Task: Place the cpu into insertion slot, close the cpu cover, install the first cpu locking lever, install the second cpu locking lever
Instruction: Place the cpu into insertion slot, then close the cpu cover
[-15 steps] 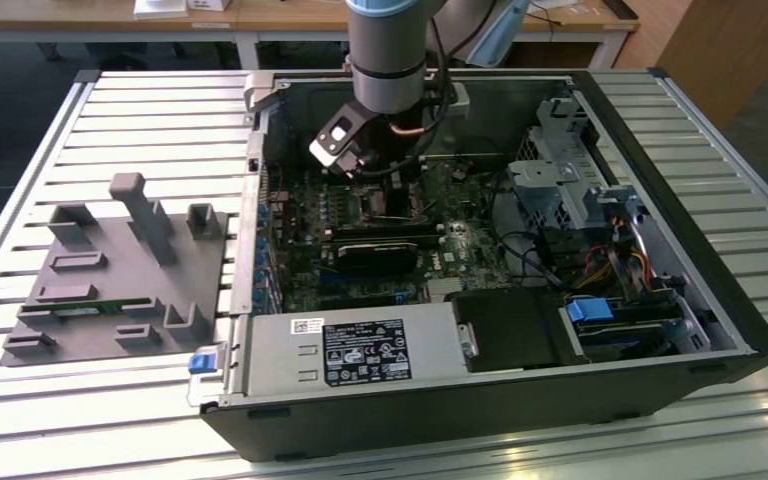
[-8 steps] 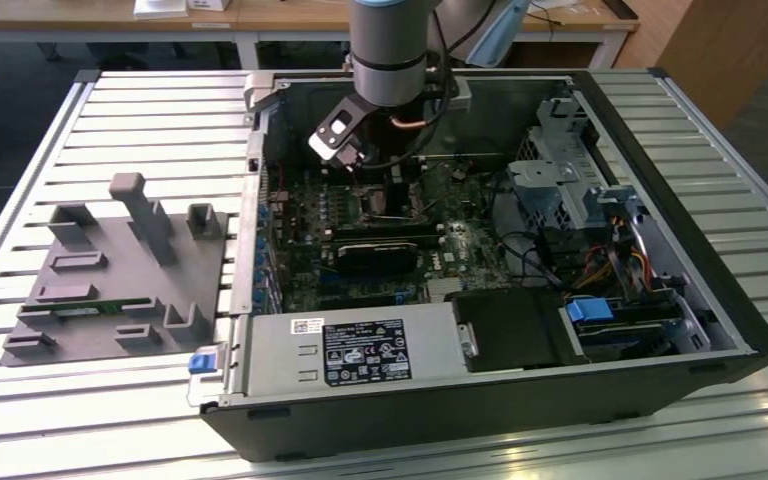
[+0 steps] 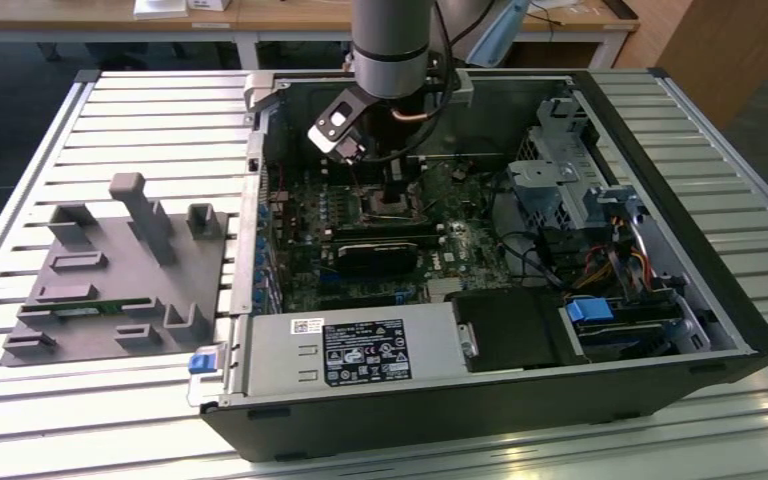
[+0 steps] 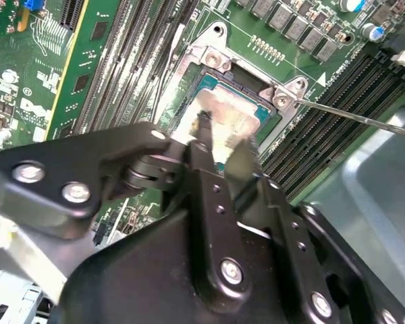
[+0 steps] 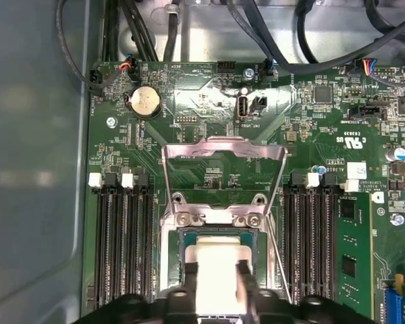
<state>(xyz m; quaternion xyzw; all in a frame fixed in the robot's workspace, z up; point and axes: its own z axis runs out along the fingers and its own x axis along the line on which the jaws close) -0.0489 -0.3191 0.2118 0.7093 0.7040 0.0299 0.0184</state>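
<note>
The cpu [image 5: 219, 260], a silver-topped square with a teal rim, lies flat in the insertion slot [image 5: 219, 230] on the green board. My gripper [image 5: 218, 290] reaches down onto it, and its black fingers [image 5: 189, 287] flank the metal top on two opposite sides. In the second wrist view the cpu [image 4: 233, 111] shows just past the gripper [image 4: 223, 138]. The cpu cover [image 5: 223, 144], a thin silver frame, stands raised on its hinge beyond the slot. A thin locking lever [image 4: 358, 116] sticks out loose beside the socket. In the exterior view the gripper [image 3: 391, 195] hangs inside the open computer case.
Long black memory slots [image 5: 121, 243] run along both sides of the socket. Cables [image 5: 283, 40] cross the case wall behind the board. A black block [image 3: 377, 255], the power supply [image 3: 357, 350] and a drive cage [image 3: 558, 170] crowd the case. A grey fixture [image 3: 117, 270] lies on the exterior view's left.
</note>
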